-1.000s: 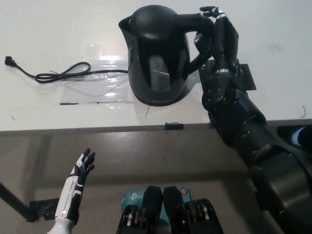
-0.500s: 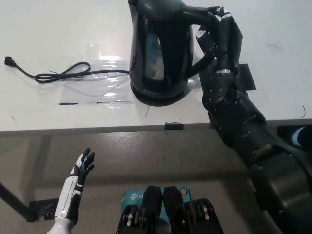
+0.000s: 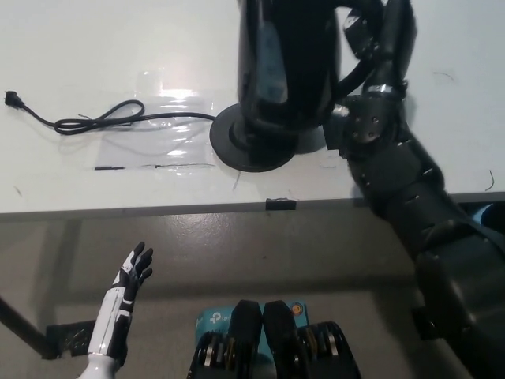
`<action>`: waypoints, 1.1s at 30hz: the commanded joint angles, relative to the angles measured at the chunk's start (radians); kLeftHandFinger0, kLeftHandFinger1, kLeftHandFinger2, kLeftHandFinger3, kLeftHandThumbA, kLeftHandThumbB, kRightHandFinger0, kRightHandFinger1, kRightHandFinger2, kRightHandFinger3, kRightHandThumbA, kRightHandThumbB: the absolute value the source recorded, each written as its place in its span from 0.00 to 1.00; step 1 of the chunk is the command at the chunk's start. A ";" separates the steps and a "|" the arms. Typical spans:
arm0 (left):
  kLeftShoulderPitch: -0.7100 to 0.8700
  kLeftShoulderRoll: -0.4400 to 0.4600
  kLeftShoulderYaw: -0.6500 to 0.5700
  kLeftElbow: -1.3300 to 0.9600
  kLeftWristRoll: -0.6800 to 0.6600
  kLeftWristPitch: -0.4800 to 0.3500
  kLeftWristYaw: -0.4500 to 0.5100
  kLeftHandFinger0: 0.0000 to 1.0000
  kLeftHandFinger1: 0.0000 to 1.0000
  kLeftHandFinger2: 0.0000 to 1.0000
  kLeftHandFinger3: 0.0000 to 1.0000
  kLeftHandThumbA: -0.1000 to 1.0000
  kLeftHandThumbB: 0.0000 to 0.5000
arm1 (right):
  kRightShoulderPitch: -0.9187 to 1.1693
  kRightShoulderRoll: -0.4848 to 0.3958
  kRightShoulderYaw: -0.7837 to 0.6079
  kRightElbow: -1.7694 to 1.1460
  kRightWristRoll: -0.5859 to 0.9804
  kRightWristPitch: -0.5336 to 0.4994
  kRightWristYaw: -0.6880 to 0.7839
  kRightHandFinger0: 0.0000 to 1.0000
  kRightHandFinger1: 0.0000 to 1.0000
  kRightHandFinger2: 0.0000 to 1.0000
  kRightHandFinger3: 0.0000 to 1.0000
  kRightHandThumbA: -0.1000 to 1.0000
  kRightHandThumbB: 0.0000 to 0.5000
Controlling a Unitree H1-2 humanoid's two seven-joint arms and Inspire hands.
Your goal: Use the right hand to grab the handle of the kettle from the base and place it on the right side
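The black kettle (image 3: 288,67) hangs in the air above its round black base (image 3: 241,146), lifted clear and shifted to the right of it; its top runs out of the picture. My black right hand (image 3: 387,47) is shut on the kettle's handle at the upper right. The base stays on the white table (image 3: 95,55), with its black power cord (image 3: 102,121) trailing left to a plug. My white left hand (image 3: 130,276) rests open below the table's front edge at the lower left.
A sheet of clear tape (image 3: 177,118) glints on the table beside the base. A small black marker (image 3: 282,204) sits at the table's front edge. A thin black line (image 3: 130,166) is marked left of the base.
The kettle has risen off its base and moved right with my right hand, uncovering the round base. The left hand has not moved.
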 commanded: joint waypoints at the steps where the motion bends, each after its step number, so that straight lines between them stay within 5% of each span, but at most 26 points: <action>1: 0.005 0.011 -0.004 -0.019 -0.022 -0.034 -0.020 1.00 1.00 1.00 1.00 1.00 0.93 | -0.101 -0.082 -0.011 -0.090 -0.006 -0.089 -0.076 0.00 0.05 0.56 0.64 0.00 0.14; 7: 0.008 0.013 -0.003 -0.018 -0.024 -0.037 -0.019 1.00 1.00 1.00 1.00 1.00 0.92 | -0.073 -0.151 -0.002 -0.075 -0.009 -0.112 -0.066 0.00 0.01 0.49 0.62 0.00 0.17; 12: 0.022 0.015 -0.003 -0.024 -0.020 -0.037 -0.017 0.99 1.00 1.00 1.00 1.00 0.91 | -0.040 -0.182 -0.008 -0.047 0.006 -0.123 -0.048 0.00 0.03 0.54 0.66 0.00 0.20; 17: 0.018 0.014 -0.005 -0.016 -0.024 -0.035 -0.020 0.98 1.00 1.00 1.00 1.00 0.96 | -0.015 -0.204 -0.010 0.001 0.018 -0.128 -0.056 0.00 0.04 0.52 0.54 0.00 0.25; 28: 0.035 -0.001 -0.002 -0.009 -0.044 -0.037 -0.027 0.98 1.00 1.00 1.00 1.00 0.93 | 0.019 -0.154 0.018 0.049 0.013 -0.128 -0.058 0.00 0.00 0.51 0.48 0.00 0.21; 33: 0.044 -0.005 -0.003 -0.019 -0.042 -0.037 -0.026 0.95 1.00 1.00 1.00 1.00 0.94 | 0.052 -0.127 0.034 0.077 0.007 -0.128 -0.064 0.00 0.07 0.55 0.57 0.00 0.22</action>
